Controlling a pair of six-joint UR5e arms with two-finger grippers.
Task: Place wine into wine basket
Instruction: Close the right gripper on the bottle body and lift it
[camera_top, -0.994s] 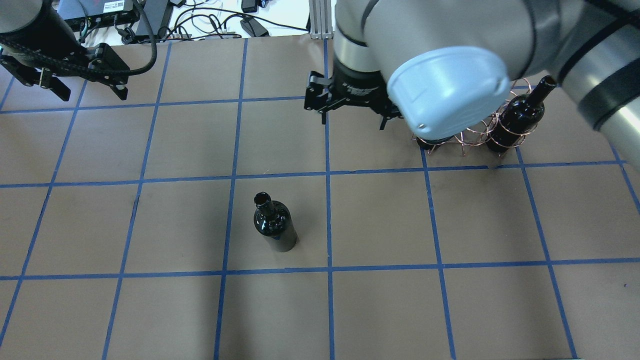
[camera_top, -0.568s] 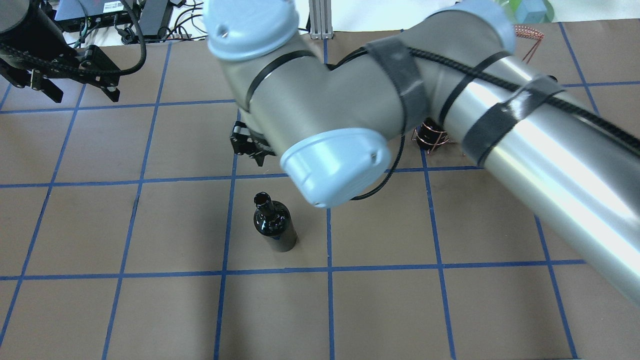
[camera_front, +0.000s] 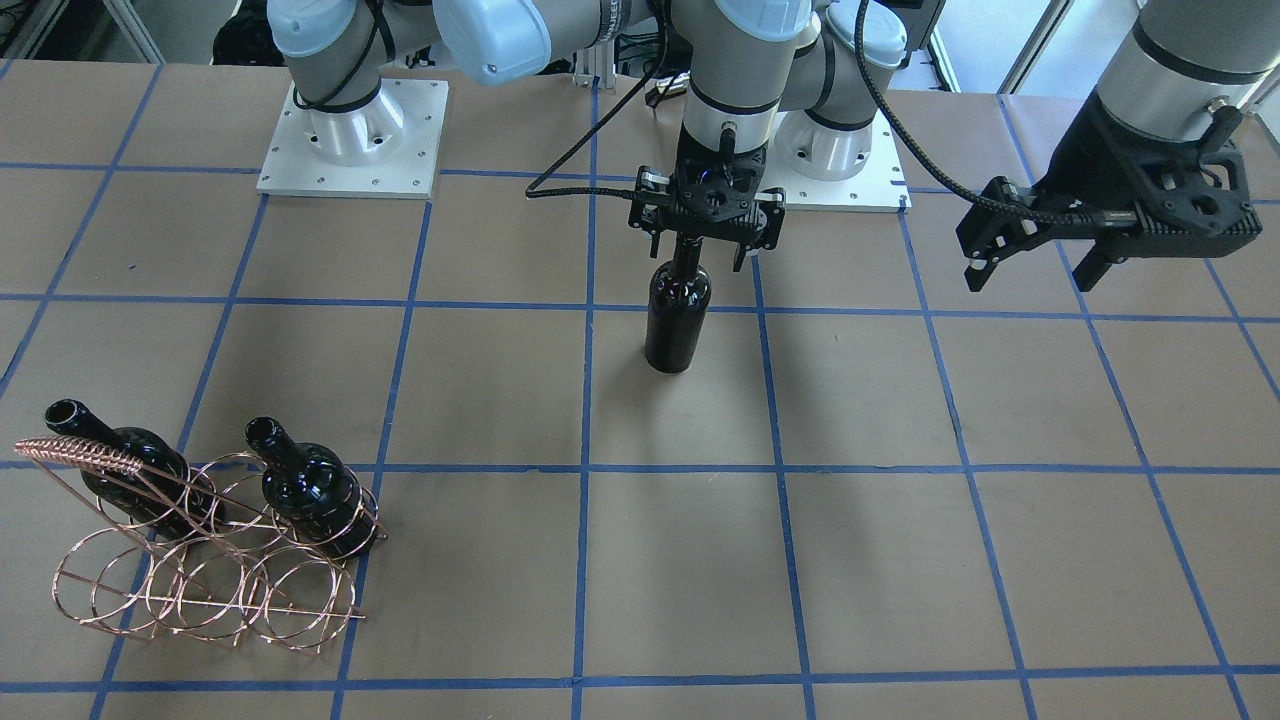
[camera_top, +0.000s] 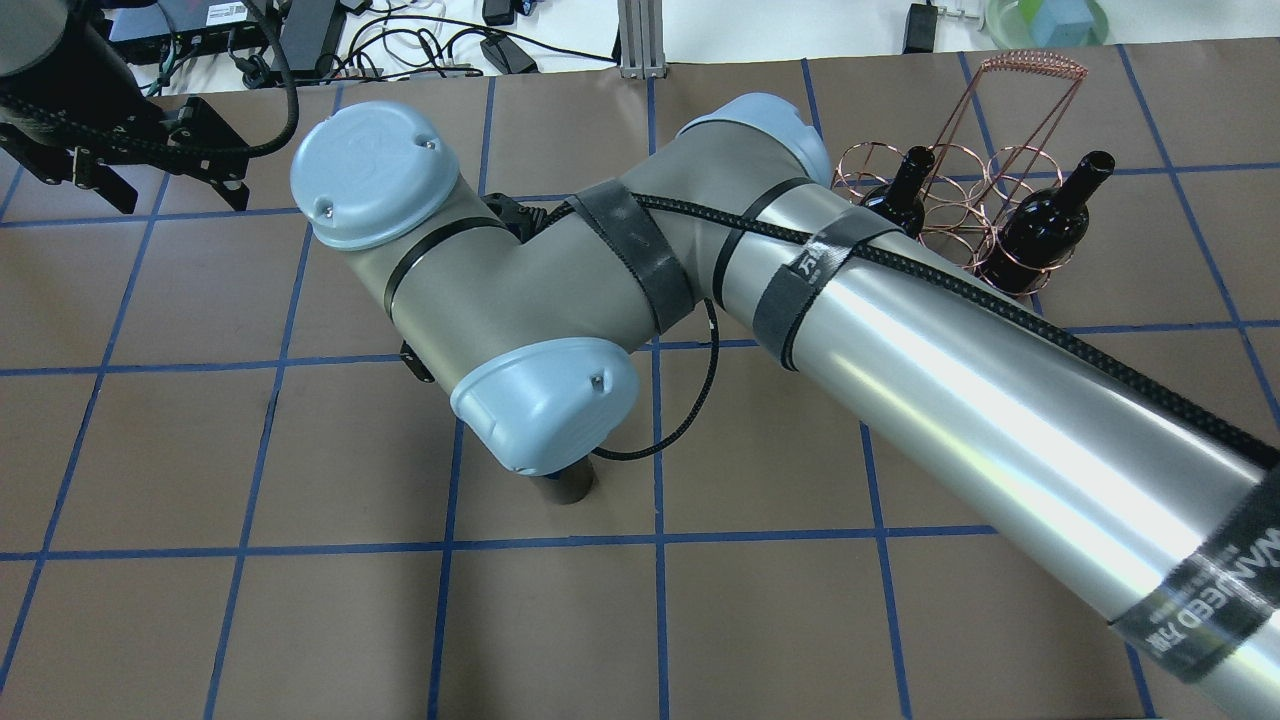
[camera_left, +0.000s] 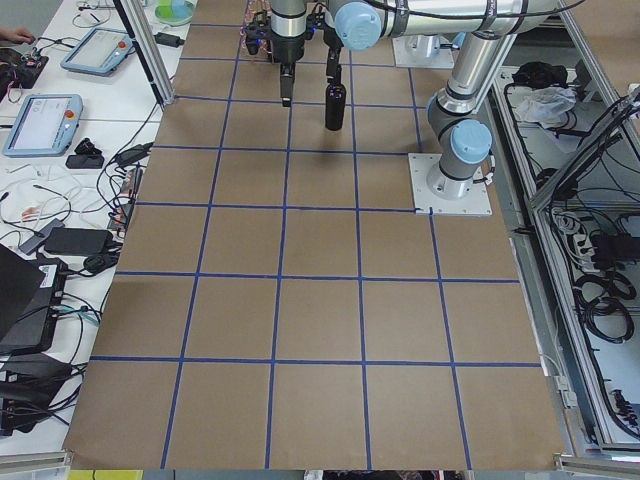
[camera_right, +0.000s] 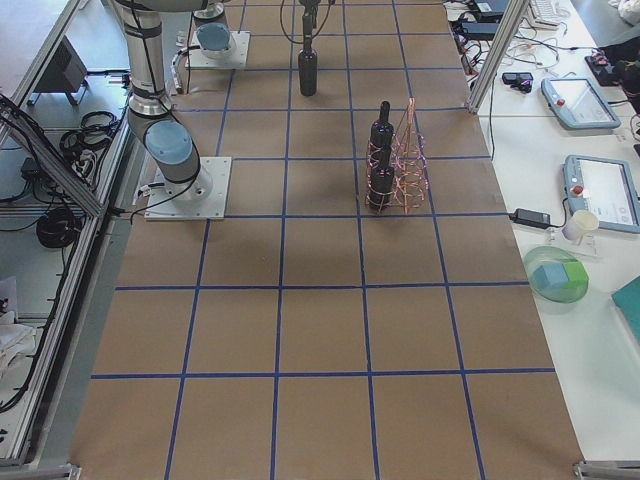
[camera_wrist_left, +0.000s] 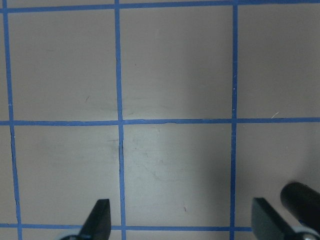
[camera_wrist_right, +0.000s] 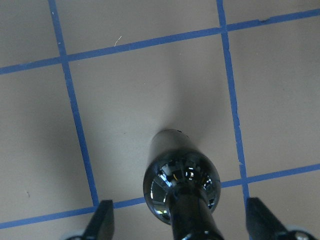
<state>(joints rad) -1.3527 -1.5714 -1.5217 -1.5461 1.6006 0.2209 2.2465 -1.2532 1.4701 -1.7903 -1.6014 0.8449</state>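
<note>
The wine (camera_front: 678, 325) stands upright on the table (camera_front: 900, 560), near the robot's base and well apart from the basket (camera_front: 80, 453). The right gripper (camera_front: 697, 256) hangs over it with its fingers (camera_wrist_right: 102, 222) spread to either side of the neck, clear of the glass. The left gripper (camera_front: 1032, 275) hovers off to the side, also spread, over bare taped squares. Two more bottles (camera_front: 312, 495) stand in the basket's hoops. Overhead, the right arm (camera_top: 900, 340) hides all of the wine except its base. A green bowl (camera_right: 558, 277) sits on the side bench.
</note>
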